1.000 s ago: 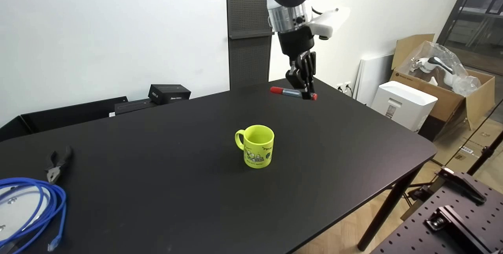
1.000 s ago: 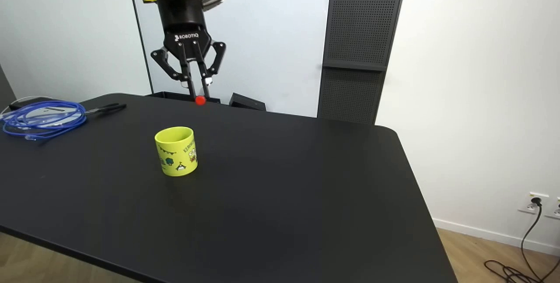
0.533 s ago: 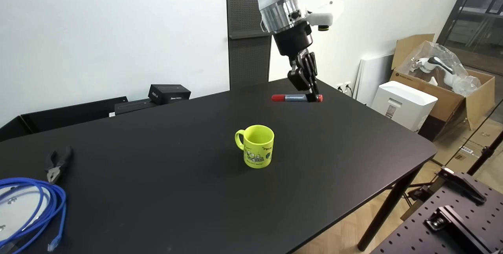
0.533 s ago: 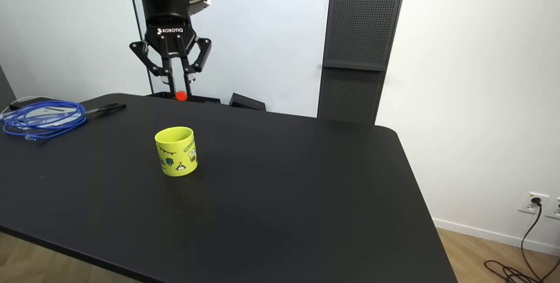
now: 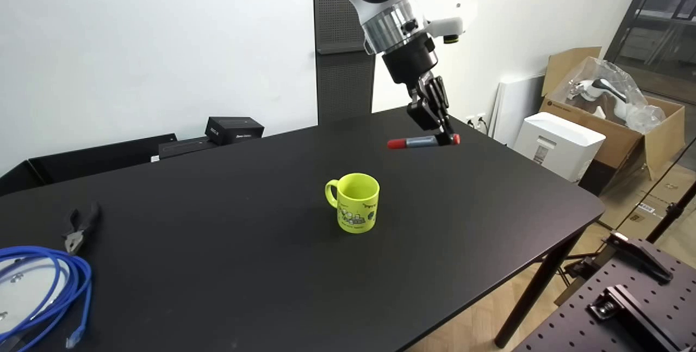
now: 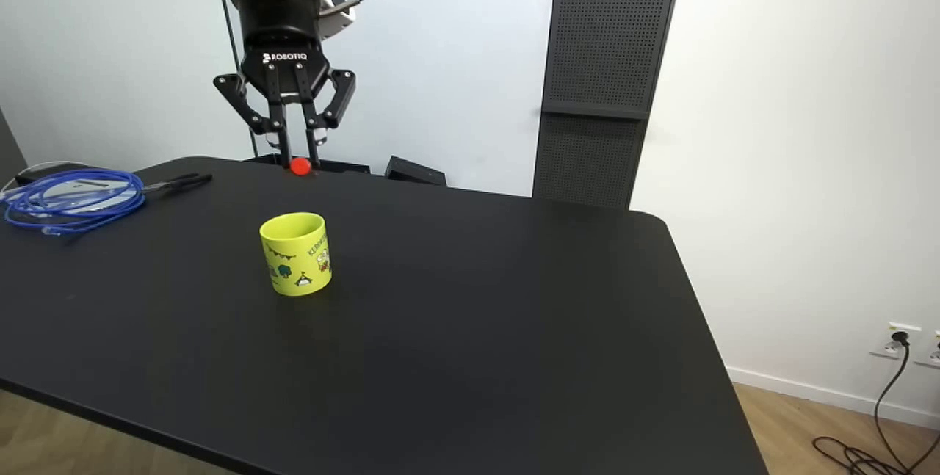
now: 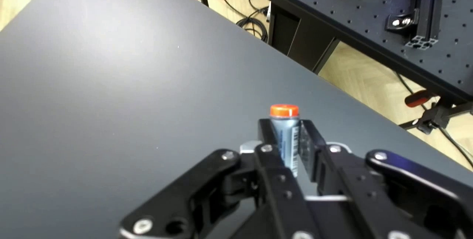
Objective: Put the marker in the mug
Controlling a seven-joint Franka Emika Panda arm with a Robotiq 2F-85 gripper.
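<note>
Exterior view, marker [image 5: 421, 142] nearly level, cap [image 5: 397, 144] leftward

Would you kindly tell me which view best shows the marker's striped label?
The wrist view: the striped label shows between the fingers, seen close up. Both exterior views show the marker, but its label cannot be made out.

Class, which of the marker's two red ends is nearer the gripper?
The short red end: in an exterior view it shows right beside the gripper, which holds the marker near that end; the long red end sits farther off.
</note>
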